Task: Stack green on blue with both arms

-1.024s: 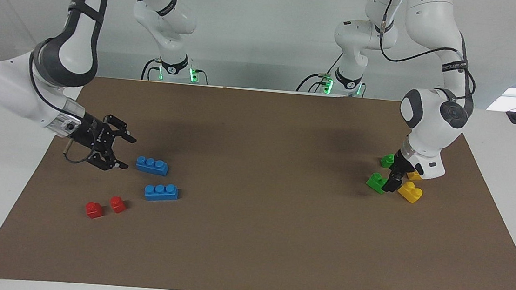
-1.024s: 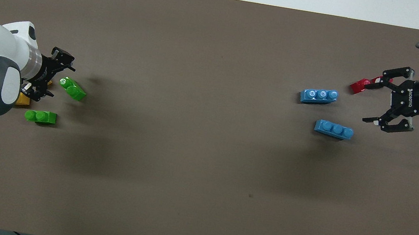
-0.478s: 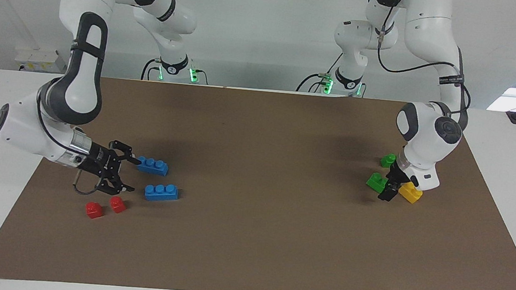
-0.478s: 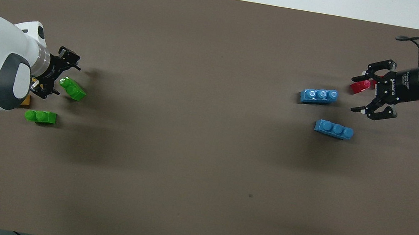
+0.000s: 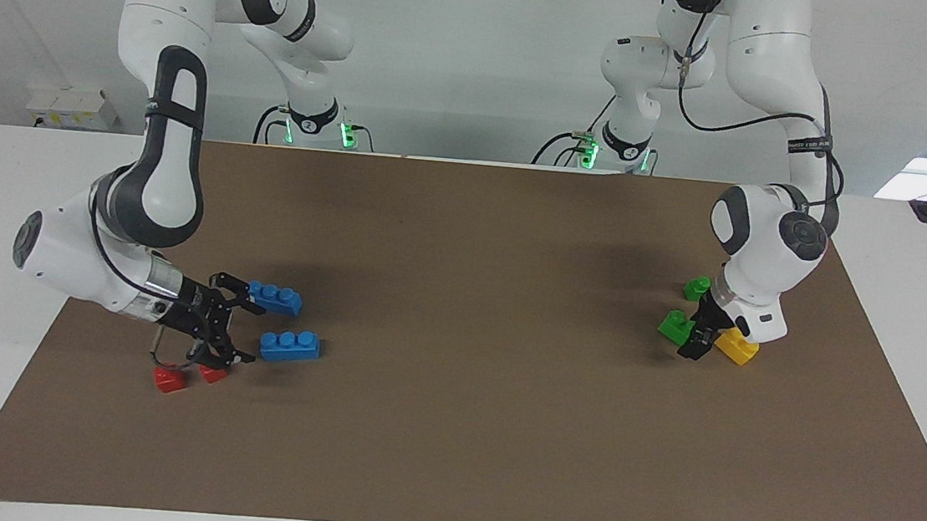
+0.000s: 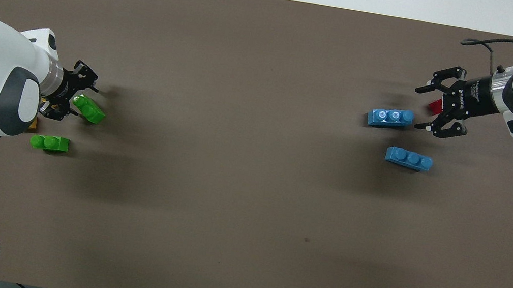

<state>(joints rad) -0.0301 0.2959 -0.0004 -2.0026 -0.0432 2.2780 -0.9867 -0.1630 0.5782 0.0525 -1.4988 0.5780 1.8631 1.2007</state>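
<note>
Two green bricks lie at the left arm's end of the mat: one point(image 5: 675, 326) point(image 6: 89, 110) right at my left gripper point(image 5: 693, 344) point(image 6: 73, 99), the other point(image 5: 697, 288) point(image 6: 49, 143) nearer to the robots. My left gripper is low on the mat, against the first brick's end. Two blue bricks lie at the right arm's end, one nearer to the robots point(image 5: 276, 298) point(image 6: 408, 159) and one farther point(image 5: 290, 345) point(image 6: 391, 118). My right gripper point(image 5: 243, 329) point(image 6: 419, 108) is open and low, just off the end of the farther blue brick, with nothing between its fingers.
A yellow brick point(image 5: 737, 347) sits beside the left gripper, mostly hidden under the arm in the overhead view. Two red bricks point(image 5: 168, 379) point(image 5: 211, 373) lie under and beside the right gripper. The brown mat point(image 5: 465, 429) covers the table.
My right gripper has swung away from the robots and in toward the blue bricks, to just off the farther one's end. My left gripper has shifted slightly at the green brick.
</note>
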